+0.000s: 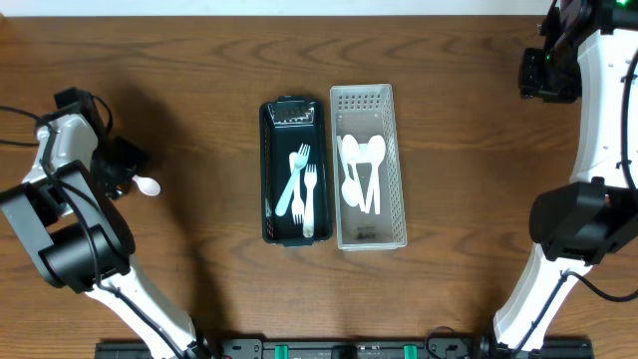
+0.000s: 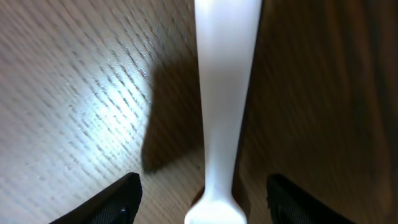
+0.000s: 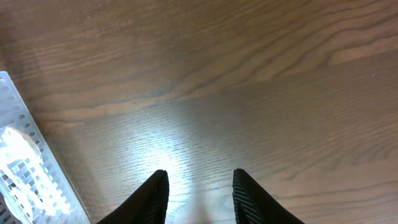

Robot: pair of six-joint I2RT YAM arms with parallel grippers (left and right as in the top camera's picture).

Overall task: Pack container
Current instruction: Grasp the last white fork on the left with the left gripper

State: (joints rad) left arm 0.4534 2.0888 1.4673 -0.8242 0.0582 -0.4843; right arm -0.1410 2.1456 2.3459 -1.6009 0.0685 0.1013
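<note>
Where overhead shows only spoon bowl [image 1: 148,185], left wrist shows handle [image 2: 225,93] between parted fingers [image 2: 121,202].

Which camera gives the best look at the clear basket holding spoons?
Overhead: it shows the whole basket with the spoons inside. The right wrist view catches only one corner at its left edge; the left wrist view shows none of it.
</note>
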